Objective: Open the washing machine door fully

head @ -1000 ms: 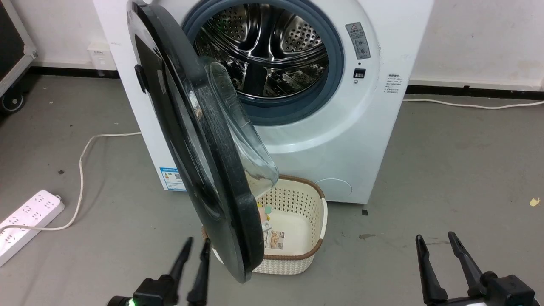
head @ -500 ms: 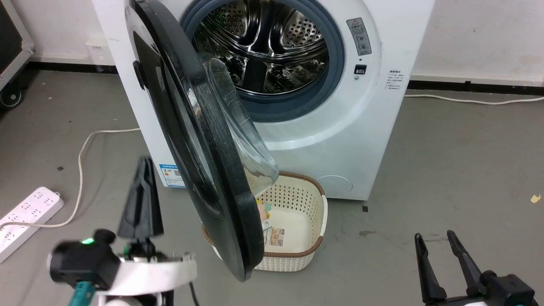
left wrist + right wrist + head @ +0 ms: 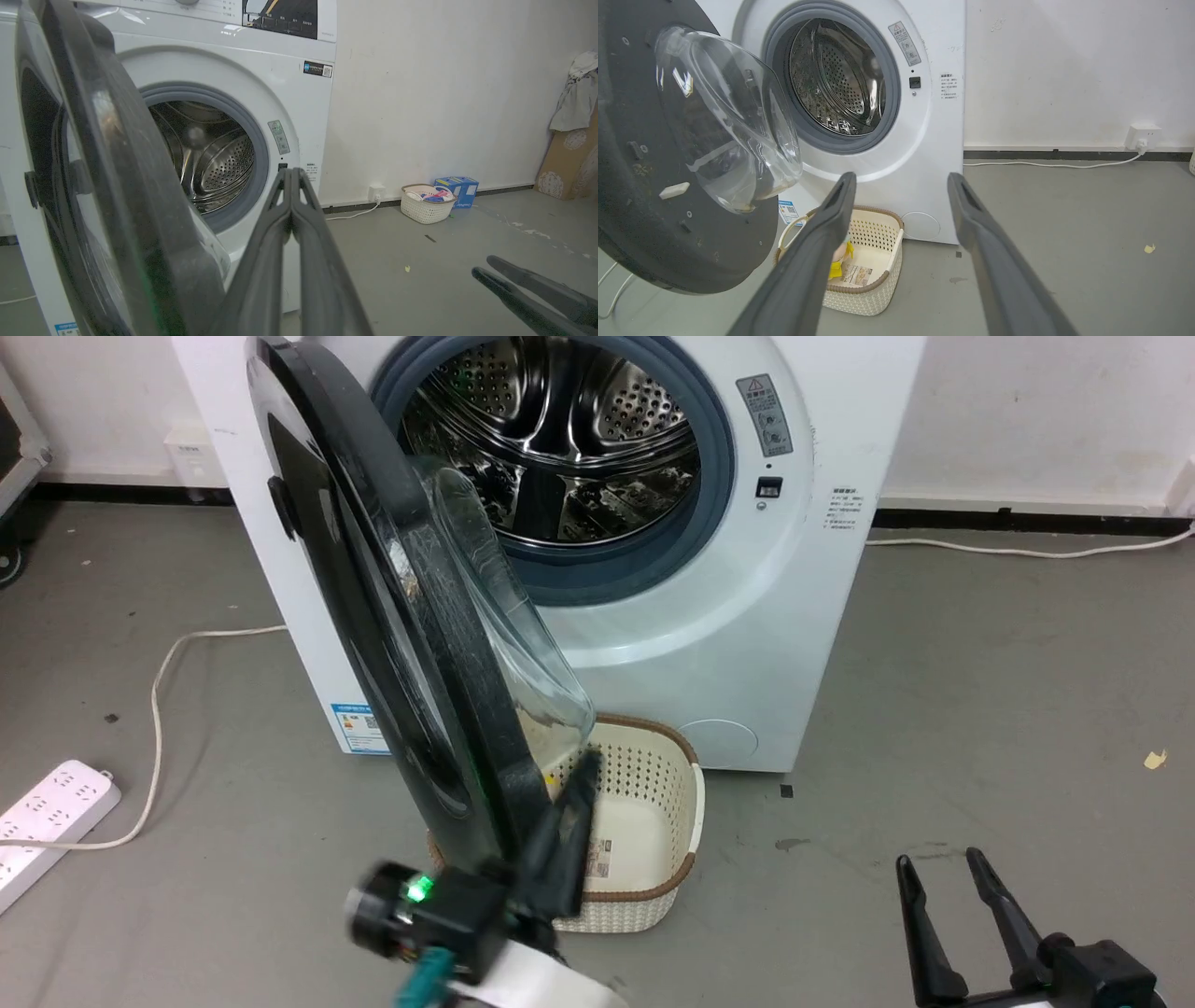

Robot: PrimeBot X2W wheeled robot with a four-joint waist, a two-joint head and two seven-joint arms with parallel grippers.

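Near right, the right gripper (image 3: pixel 938 863) is hanging idle above the grey floor (image 3: pixel 980 709), its two long dark fingers spread apart and gripping nothing. Near centre, the left gripper (image 3: pixel 579 784) is pointing up and away with its fingers pinched together on nothing. It is acting as a blunt pusher, sitting just beside the inner face of the large round glossy black washing machine door (image 3: pixel 373 616), low by the near rim; whether it is touching, I cannot tell. That door is standing roughly half open, edge-on to us and hinged at the left, its clear glass bowl (image 3: pixel 504 616) bulging right above the cream perforated basket (image 3: pixel 667 821). So the widening step is in hand — next, I judge, a steady shove leftward along the hinge arc, swinging the door clear of the big white washing machine (image 3: pixel 775 644) behind.
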